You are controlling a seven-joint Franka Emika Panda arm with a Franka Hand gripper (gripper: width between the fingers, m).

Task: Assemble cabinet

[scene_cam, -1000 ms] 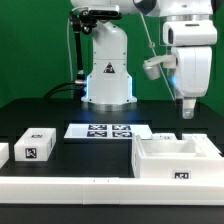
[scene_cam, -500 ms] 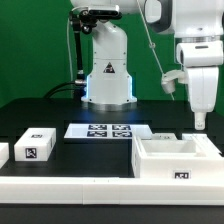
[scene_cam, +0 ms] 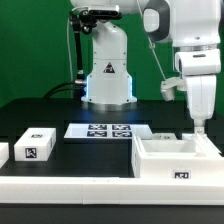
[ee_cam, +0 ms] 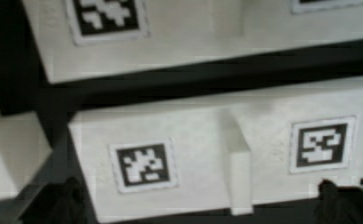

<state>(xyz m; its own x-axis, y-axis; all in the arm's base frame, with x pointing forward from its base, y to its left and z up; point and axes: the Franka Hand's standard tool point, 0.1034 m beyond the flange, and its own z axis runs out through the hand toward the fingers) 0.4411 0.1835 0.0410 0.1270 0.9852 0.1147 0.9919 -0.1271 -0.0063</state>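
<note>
The cabinet (scene_cam: 176,157) is a large white open-topped shell with a small square tag on its front, standing at the exterior view's right near the table front. My gripper (scene_cam: 200,126) hangs just above a separate white piece behind it, apart from it. In the wrist view that piece shows as a white face with two square tags and a raised rib between them. My gripper (ee_cam: 203,205) is open and empty, and a dark fingertip (ee_cam: 53,197) shows at each side of this face.
The marker board (scene_cam: 108,131) lies flat mid-table before the robot base (scene_cam: 108,75). A small white tagged block (scene_cam: 35,145) stands at the exterior view's left, with another (scene_cam: 3,152) at the edge. A white rail (scene_cam: 70,186) runs along the front.
The arm has swung toward the exterior view's right and lowered slightly, so the gripper now hangs over the white piece behind the cabinet's right part. Nothing on the table moved.
</note>
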